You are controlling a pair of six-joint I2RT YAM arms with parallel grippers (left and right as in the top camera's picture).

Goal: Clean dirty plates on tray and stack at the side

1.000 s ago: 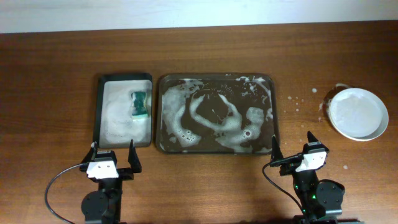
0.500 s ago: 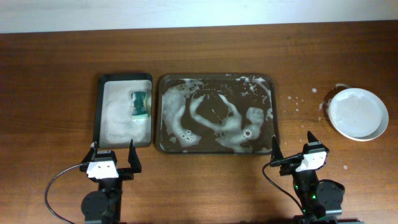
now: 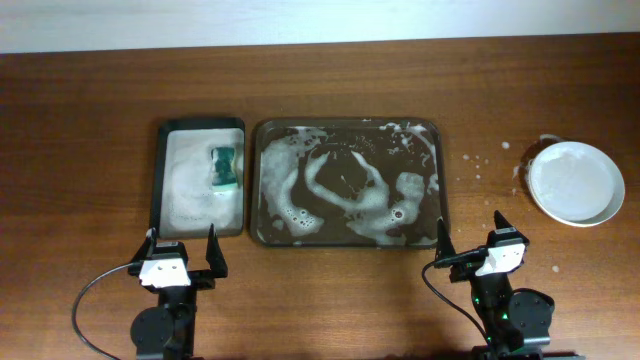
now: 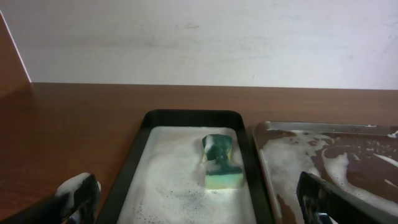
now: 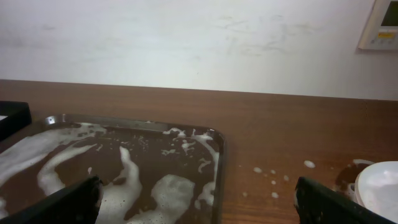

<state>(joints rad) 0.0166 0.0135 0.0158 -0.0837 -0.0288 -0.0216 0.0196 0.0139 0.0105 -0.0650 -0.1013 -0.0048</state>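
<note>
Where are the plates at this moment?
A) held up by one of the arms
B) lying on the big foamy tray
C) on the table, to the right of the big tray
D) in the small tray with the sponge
C: the plates sit on the table to the right of the tray, which holds only foam.

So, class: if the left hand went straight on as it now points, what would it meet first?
The left hand would probably pass over the small foamy tray and the green sponge and meet the back wall.
</note>
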